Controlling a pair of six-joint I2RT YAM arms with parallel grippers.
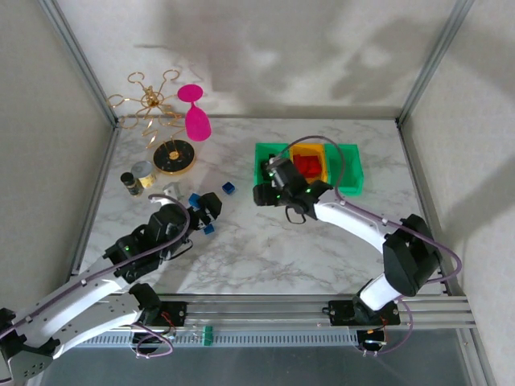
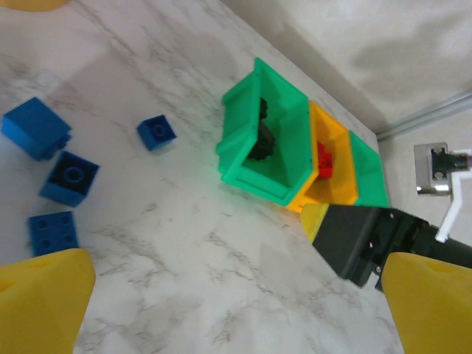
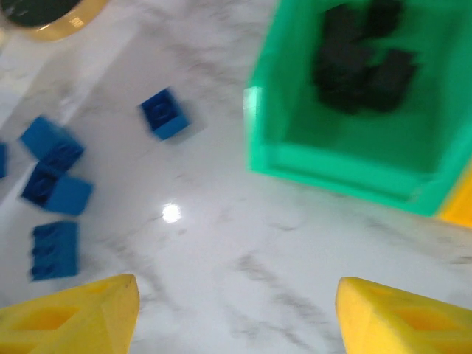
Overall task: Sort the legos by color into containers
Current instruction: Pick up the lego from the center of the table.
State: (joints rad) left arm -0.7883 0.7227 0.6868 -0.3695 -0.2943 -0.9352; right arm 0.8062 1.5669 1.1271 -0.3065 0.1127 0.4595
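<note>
Blue legos point(image 2: 68, 177) sit at ten o'clock of your left pincer point(image 2: 236, 306), the nearer one; both it and the right pincer point(image 3: 236, 310) hang released, empty.

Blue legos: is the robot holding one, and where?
Nothing is held. The left end effector and right end effector are open and empty; the blue legos lie on the table.

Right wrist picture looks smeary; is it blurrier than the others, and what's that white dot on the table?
Right wrist view: yes, blurred throughout; the blue bricks and black bricks have soft edges, and the dot is glare on the table. Left wrist view: crisp, studs show on the bricks. Top view: soft shadows on the back wall.
</note>
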